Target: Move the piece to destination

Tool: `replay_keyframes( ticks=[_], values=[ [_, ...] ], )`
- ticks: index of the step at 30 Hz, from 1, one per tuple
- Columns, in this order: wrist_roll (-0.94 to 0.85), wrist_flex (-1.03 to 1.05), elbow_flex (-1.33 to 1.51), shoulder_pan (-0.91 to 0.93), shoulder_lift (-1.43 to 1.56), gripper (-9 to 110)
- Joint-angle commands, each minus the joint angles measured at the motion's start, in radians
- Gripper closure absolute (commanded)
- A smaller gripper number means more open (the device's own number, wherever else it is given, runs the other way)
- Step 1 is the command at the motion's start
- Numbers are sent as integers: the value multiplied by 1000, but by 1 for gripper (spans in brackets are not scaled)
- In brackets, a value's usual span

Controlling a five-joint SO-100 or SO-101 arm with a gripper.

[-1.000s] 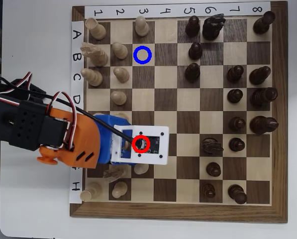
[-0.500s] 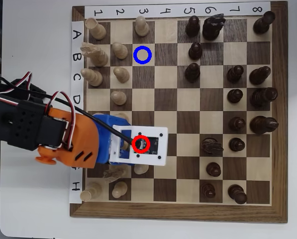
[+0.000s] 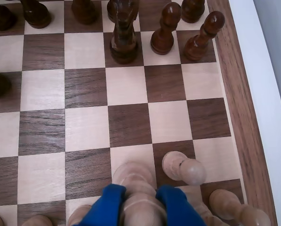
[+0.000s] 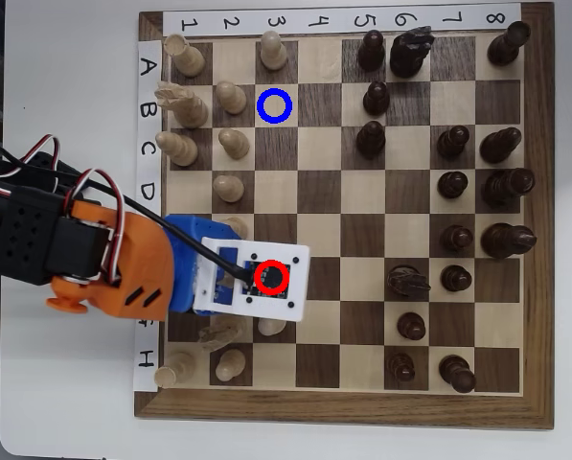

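Note:
In the wrist view my gripper (image 3: 140, 189) enters from the bottom edge. Its two blue fingers (image 3: 109, 205) press against both sides of the piece (image 3: 133, 173), a cream pawn. It is held just above the board's near rows. In the overhead view the orange and blue arm (image 4: 123, 268) reaches in from the left. Its white camera plate (image 4: 252, 278) hides the gripper, the piece and the square under a drawn red ring (image 4: 271, 277). The destination (image 4: 274, 106) is the light square with the blue ring. It lies bare towards the top of the board, far from the gripper.
Another cream pawn (image 3: 183, 168) leans just right of the gripper, with more pale pieces (image 3: 234, 207) at the bottom edge. Dark pieces (image 3: 124, 33) line the far rows. Pale pieces (image 4: 231, 96) stand beside the blue ring. The board's wooden rim (image 3: 241, 108) runs along the right.
In the overhead view the arm and its camera plate have shifted a little to the left and turned slightly. The chess pieces in view have not moved.

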Motion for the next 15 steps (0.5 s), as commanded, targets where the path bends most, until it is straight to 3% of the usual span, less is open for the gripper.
replay_keyframes(
  ticks=[1,15],
  values=[
    [31,15,-199,-31,178,101],
    [107,72,-364,-95,198,101]
  ],
)
